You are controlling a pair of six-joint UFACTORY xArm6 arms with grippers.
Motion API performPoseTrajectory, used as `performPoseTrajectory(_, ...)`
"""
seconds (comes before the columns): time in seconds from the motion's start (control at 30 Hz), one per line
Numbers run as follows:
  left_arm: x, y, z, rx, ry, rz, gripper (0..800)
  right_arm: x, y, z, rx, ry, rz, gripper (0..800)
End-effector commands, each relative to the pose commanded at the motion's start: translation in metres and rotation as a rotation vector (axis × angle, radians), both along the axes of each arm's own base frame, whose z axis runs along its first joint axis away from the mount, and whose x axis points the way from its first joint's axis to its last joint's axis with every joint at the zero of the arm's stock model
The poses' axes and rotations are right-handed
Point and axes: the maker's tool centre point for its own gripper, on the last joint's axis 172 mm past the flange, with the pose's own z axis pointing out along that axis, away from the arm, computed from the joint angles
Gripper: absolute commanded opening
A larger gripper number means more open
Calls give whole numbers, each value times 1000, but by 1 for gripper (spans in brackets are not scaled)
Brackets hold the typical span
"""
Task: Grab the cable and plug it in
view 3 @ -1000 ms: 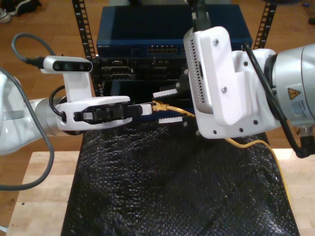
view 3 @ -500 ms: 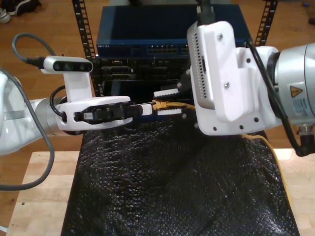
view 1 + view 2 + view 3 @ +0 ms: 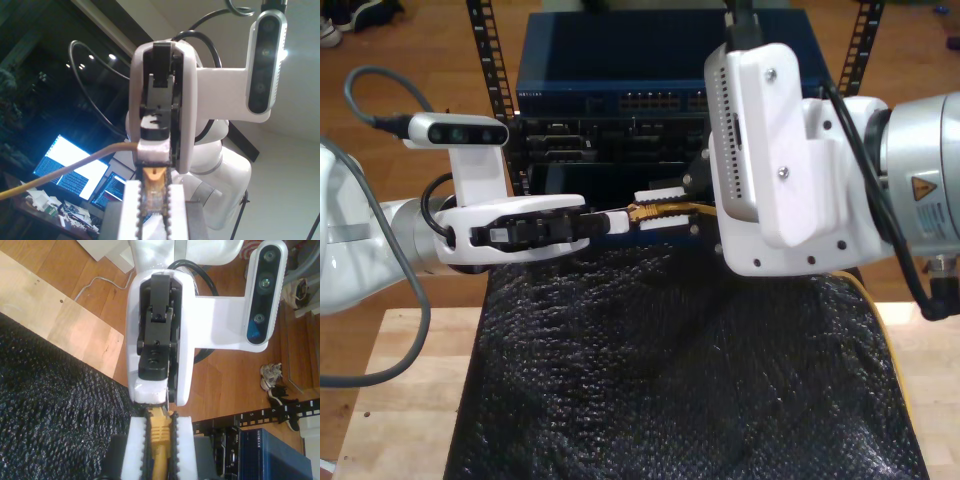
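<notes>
The yellow-orange cable hangs in the air between both grippers, above the black mat. In the exterior view my first gripper reaches in from the left. It is shut on the clear plug at the cable's tip. My second gripper comes from the exterior view's right. Its toothed white fingers are shut on the yellow boot just behind the plug. The two gripper tips nearly touch. The rest of the cable trails down behind the second arm along the mat's edge at the exterior view's right.
A rack holds a blue network switch with a row of ports, and darker units below it, just beyond the grippers. A black textured mat covers the wooden table.
My second gripper's fingers stood apart around the cable and have closed onto it behind the plug. The second arm shifted slightly up. The first arm has not moved.
</notes>
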Motion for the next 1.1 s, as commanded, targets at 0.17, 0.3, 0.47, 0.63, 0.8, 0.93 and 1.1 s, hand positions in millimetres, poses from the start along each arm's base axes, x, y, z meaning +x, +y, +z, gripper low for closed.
performPoseTrajectory(0.17,3,2,3,-27,7,10,526,0,0,0,1,1,-1,4)
performPoseTrajectory(0.3,14,4,9,-59,2,50,736,-1,2,0,14,17,-3,2)
performPoseTrajectory(0.47,31,18,10,-59,-5,127,793,7,6,0,61,103,-52,3)
performPoseTrajectory(0.63,69,38,-6,27,-8,283,795,35,-8,-4,56,121,-119,3)
performPoseTrajectory(0.8,96,69,-7,82,-41,403,797,78,-56,-1,79,93,-278,3)
performPoseTrajectory(0.93,105,93,2,138,-102,446,797,100,-71,-15,70,92,-344,3)
performPoseTrajectory(1.1,113,120,-11,309,-159,478,797,123,-90,-24,62,67,-420,2)
